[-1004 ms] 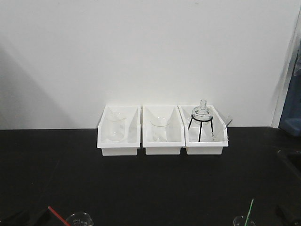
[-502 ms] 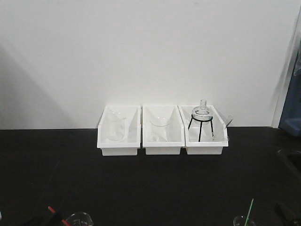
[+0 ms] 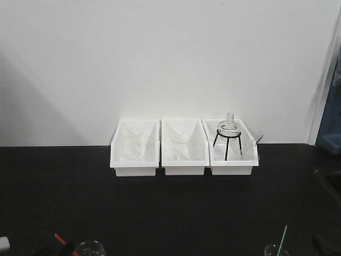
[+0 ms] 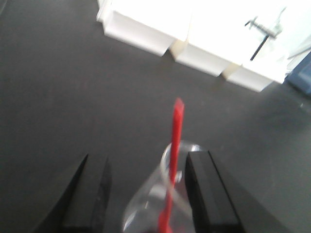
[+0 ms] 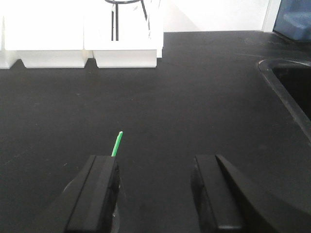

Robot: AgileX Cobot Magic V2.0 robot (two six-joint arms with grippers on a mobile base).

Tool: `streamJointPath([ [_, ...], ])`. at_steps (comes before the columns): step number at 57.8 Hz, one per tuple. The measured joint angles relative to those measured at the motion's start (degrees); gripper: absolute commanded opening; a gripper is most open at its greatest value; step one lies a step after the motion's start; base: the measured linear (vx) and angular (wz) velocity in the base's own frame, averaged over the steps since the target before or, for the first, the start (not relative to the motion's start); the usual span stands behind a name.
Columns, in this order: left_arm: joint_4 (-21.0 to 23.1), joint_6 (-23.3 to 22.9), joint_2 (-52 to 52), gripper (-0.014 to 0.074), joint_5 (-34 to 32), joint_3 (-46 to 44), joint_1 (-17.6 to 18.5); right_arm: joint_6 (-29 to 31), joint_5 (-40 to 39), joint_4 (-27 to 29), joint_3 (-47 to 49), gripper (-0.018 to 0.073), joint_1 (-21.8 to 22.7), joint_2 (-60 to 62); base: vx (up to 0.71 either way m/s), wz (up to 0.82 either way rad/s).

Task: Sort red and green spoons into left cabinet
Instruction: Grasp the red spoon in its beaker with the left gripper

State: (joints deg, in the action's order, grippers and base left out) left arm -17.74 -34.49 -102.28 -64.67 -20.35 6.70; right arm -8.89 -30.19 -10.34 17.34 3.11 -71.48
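The red spoon (image 4: pixel 173 160) stands handle-up in a clear glass beaker (image 4: pixel 155 199), between the fingers of my open left gripper (image 4: pixel 148 194) and close to the right finger. Its tip shows at the bottom left of the front view (image 3: pixel 59 238). The green spoon (image 5: pixel 117 143) stands in another glass beaker (image 3: pixel 276 250), its handle poking up behind the left finger of my open right gripper (image 5: pixel 155 194). It shows at the bottom right of the front view (image 3: pixel 283 237). The grey metal cabinet is out of view.
Three white plastic bins (image 3: pixel 184 146) stand in a row against the white wall, two holding glass beakers, the right one a flask on a black tripod (image 3: pixel 228 136). The counter is black (image 3: pixel 170 208). A sink edge (image 5: pixel 286 82) lies at the right.
The left arm has moved in from the lower left edge of the front view, and the red spoon tip shows shorter. A small white part has appeared at the far left. The green spoon has not moved.
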Motion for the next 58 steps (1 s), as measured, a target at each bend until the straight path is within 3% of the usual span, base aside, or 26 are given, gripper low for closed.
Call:
streamJointPath([
  [18,-1.6,-5.2,0.0,0.047,2.0,-6.3,0.0,0.1,0.1,0.0,0.0,0.0414,0.0,0.0,0.0,0.0],
  [44,-7.2,-7.0,-0.1,0.047,5.0,-6.3,0.0,0.1,-1.3,0.1,0.4,0.0414,0.0,-4.7,0.0,0.0],
  [58,-7.2,-7.0,-0.1,0.0372,6.0,-6.3,0.0,-0.4,-6.6,0.6,2.5,0.0414,0.0,-10.9,0.0,0.0],
])
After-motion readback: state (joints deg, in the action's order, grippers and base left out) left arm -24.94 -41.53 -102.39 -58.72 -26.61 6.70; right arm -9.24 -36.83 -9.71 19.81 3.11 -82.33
